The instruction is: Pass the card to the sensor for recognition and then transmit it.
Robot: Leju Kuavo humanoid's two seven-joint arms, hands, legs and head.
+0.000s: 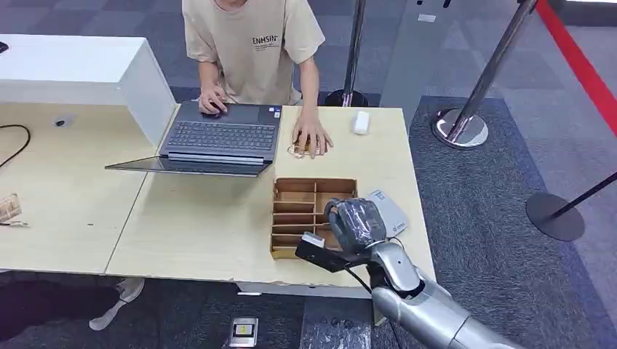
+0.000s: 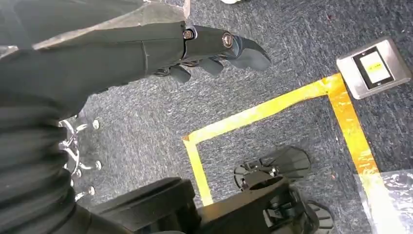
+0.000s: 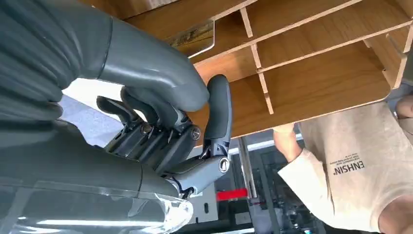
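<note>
Now brown-patterned card (image 3: 195, 39) in organizer (image 3: 316, 73); right fingers (image 3: 219, 112) curled beside, grip unclear; left fingers (image 2: 243, 48) loose, empty.

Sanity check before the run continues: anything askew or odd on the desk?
Mostly tidy. The laptop is open with its screen up, overhanging the gap between tables. The white card reader lies angled beside the wooden organizer, half hidden by the right hand.

Wooden table (image 1: 204, 240) carries laptop (image 1: 218, 138), divided wooden tray (image 1: 291, 218), sensor (image 1: 389, 211)
</note>
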